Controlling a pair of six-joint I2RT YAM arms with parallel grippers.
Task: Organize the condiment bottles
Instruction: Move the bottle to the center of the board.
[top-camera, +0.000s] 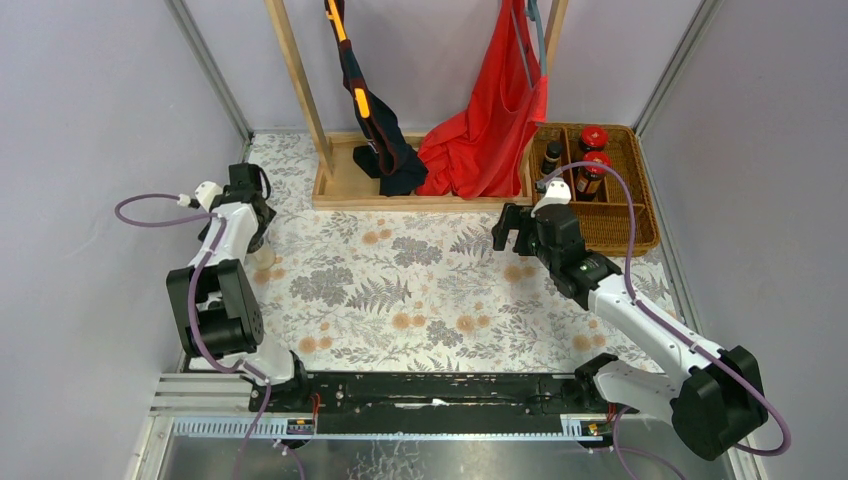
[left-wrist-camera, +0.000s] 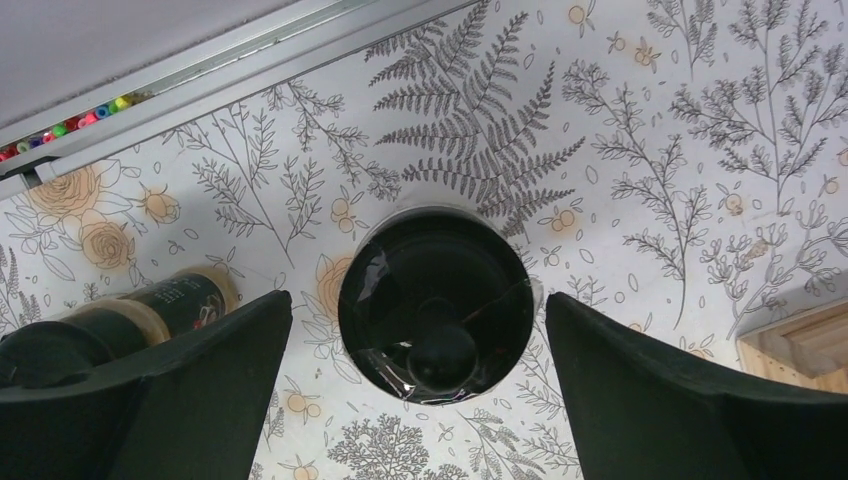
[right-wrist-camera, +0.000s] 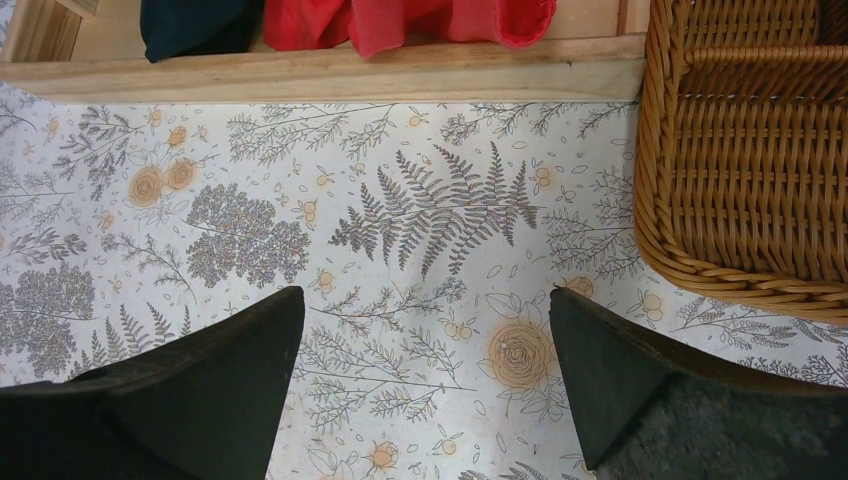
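The left hand (left-wrist-camera: 418, 325) is wide open at the far left of the counter (top-camera: 430, 300). Its fingers (left-wrist-camera: 210, 380) stand on either side of an upright black-capped bottle (left-wrist-camera: 435, 300), seen from straight above. A strip of counter shows on each side of the cap, so neither finger touches it. Just left of it a second bottle (left-wrist-camera: 170, 305) stands upright, showing a dark label, one end hidden behind the left finger. The right hand (right-wrist-camera: 425, 300) is also wide open and holds nothing; it hovers over the patterned counter just beside the left wall of the basket (right-wrist-camera: 740, 200), with the wooden tray (right-wrist-camera: 330, 75) ahead of it. In the basket, at the counter's far right corner, a dark bottle (top-camera: 551, 158) stands in the left compartment. In the next compartment one red-lidded jar (top-camera: 593, 138) stands behind the other jar (top-camera: 591, 176). A red cloth (top-camera: 480, 140) and a dark cloth (top-camera: 385, 150) hang down into the tray.
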